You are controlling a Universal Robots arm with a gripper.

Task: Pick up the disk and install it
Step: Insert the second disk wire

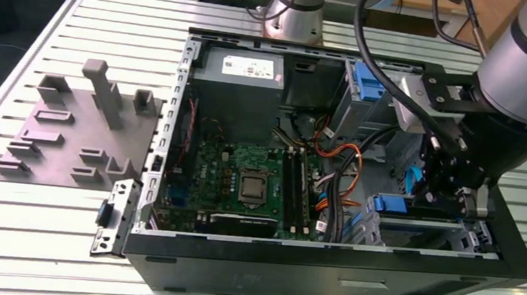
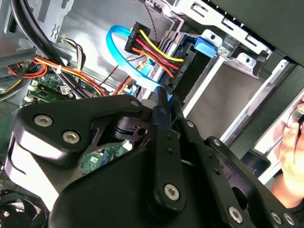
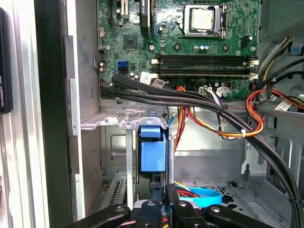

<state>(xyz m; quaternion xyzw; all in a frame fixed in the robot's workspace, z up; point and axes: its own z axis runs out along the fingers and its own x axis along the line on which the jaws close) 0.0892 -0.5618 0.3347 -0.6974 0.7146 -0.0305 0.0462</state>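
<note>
- Disk (image 3: 152,148) seen edge-on in the first wrist view — blue carrier frame with a tab at one end, standing upright in the drive cage (image 3: 118,121).
- Tool (image 3: 164,203) right at the disk's near end; shut, but whether clamped on it, cannot tell.
- Exterior view alone: open computer case (image 1: 234,259) lying on the slatted counter (image 1: 46,229), grey fixture block (image 1: 64,137) beside it at the exterior view's left.
- Second wrist view alone: red-yellow-black power cable (image 2: 152,50) and blue data cable (image 2: 118,50) running to the disk's end — perhaps plugged in; a person's hand (image 2: 289,147) outside the case.
</note>
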